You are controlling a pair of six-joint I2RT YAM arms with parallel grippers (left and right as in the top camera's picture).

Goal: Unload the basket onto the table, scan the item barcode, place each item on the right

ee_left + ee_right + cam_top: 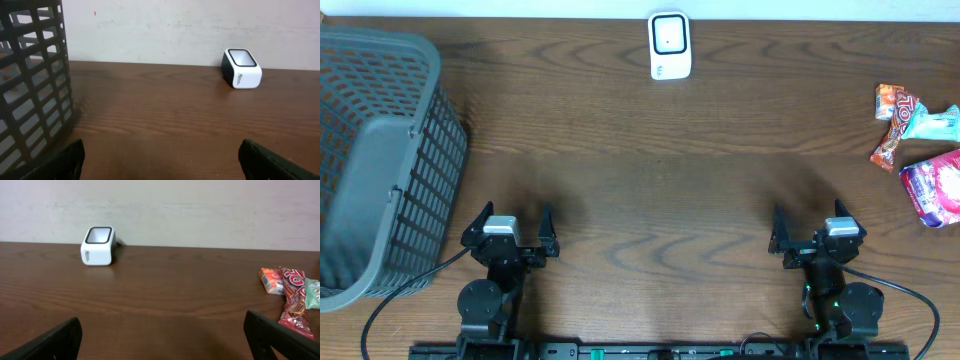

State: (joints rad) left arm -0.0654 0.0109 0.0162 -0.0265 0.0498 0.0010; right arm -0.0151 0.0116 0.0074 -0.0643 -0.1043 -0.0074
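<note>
Left gripper [513,222] and right gripper [810,225] sit at the near edge, jaws released and empty. Snack packets [902,118] lie at the right edge; the white scanner [670,45] stands at far centre.

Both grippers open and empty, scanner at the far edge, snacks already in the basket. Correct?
No: the snacks lie on the table at the right, not in the basket, per the overhead view. Left gripper and right gripper are open and empty, scanner at the far edge.
</note>
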